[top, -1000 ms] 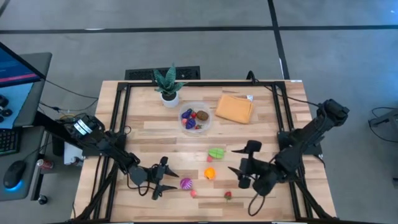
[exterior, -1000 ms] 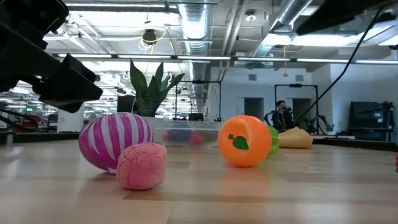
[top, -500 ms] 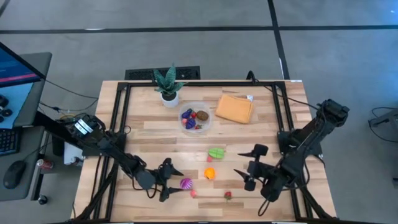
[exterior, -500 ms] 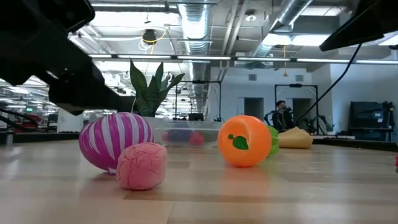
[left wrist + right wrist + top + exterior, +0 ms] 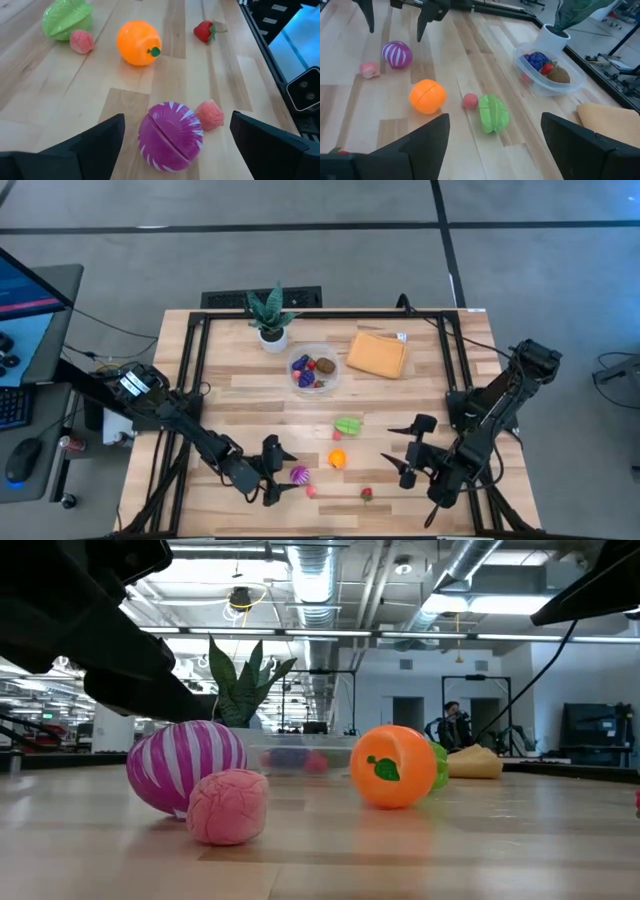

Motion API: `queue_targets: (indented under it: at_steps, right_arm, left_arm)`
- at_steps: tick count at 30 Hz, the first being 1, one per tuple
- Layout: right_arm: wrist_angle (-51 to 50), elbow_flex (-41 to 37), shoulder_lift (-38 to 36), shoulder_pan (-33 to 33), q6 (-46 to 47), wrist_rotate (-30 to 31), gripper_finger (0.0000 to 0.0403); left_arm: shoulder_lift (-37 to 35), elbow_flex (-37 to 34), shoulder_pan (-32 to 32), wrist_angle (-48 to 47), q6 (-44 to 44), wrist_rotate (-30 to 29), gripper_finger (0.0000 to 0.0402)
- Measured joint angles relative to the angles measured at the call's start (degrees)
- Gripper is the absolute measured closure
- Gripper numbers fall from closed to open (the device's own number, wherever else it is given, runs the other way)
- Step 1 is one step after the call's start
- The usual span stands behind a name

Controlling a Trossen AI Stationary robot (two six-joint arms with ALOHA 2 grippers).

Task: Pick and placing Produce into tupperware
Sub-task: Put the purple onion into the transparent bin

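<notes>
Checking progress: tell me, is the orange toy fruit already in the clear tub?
No, the orange toy fruit lies on the table, apart from the clear tub.

Open-plan robotics lab: exposed ceiling ducts (image 5: 318,580), concrete floor (image 5: 300,250).

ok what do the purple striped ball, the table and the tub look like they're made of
Purple striped ball: looks like hard, glossy molded plastic; it has a shine and a seam across the middle.
Table: light wood planks with visible grain and joints, matte finish.
Tub: clear, thin plastic; the produce inside shows through its wall.
</notes>
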Motion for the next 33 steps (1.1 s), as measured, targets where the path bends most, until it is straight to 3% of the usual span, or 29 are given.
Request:
queue_targets:
  at_steps: [15, 33]
  right_arm:
    - [1.0, 0.0, 0.0, -0.1, -0.2, 0.0, 0.0072]
    - [0.8, 0.0, 0.0, -0.1, -0.3, 0.2, 0.0072]
  left_arm:
    - [4.6, 1.8, 2.3, 0.5, 0.8, 3.1, 0.0041]
    - [4.8, 1.7, 3.4, -1.0, 1.2, 5.2, 0.0041]
